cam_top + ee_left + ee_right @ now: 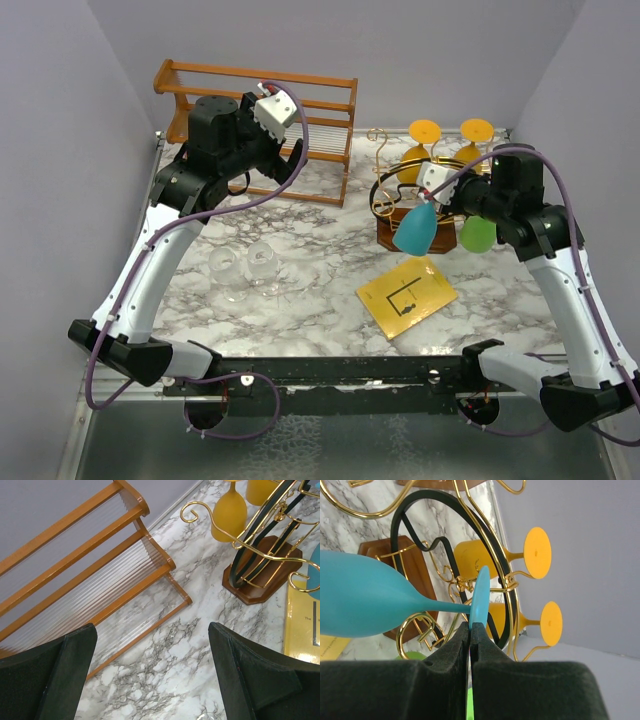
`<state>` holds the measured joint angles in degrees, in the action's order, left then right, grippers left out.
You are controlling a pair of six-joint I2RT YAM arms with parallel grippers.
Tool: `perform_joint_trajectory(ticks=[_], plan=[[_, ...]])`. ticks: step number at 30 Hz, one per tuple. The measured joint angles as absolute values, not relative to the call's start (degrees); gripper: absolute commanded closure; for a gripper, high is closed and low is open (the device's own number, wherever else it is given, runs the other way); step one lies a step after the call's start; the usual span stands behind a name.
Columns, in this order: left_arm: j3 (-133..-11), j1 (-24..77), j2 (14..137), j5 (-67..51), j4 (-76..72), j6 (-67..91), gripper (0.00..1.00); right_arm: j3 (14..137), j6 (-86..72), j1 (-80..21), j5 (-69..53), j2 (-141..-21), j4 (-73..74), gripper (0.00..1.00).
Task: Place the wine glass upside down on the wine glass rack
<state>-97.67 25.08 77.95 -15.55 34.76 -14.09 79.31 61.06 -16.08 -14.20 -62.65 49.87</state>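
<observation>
Turquoise wine glass [415,230] at front of gold wire rack on dark wooden base [255,587]: long axis tilted, foot uppermost, bowl toward near-left. Right gripper [472,627] clamped on foot rim. Left gripper [152,670] agape above marble table [200,605]. Print on yellow card [407,295] illegible.

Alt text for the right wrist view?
The right tool grips a blue wine glass by the edge of its foot, bowl pointing left. Behind it stands the gold wire wine glass rack on its brown base, with two yellow glasses on it.
</observation>
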Motion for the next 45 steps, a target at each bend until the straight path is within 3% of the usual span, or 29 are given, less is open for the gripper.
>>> perform_joint_trajectory(ticks=[25, 45], plan=[[-97.67, 25.08, 78.13, -15.64, 34.74, -14.11, 0.03, 76.09, 61.78, -16.19, -5.50, -59.70, 48.40, 0.99], [-97.67, 25.08, 78.13, -16.67, 34.76, -14.15, 0.03, 75.31, 62.63, -16.19, -7.16, -55.81, 53.19, 0.99]])
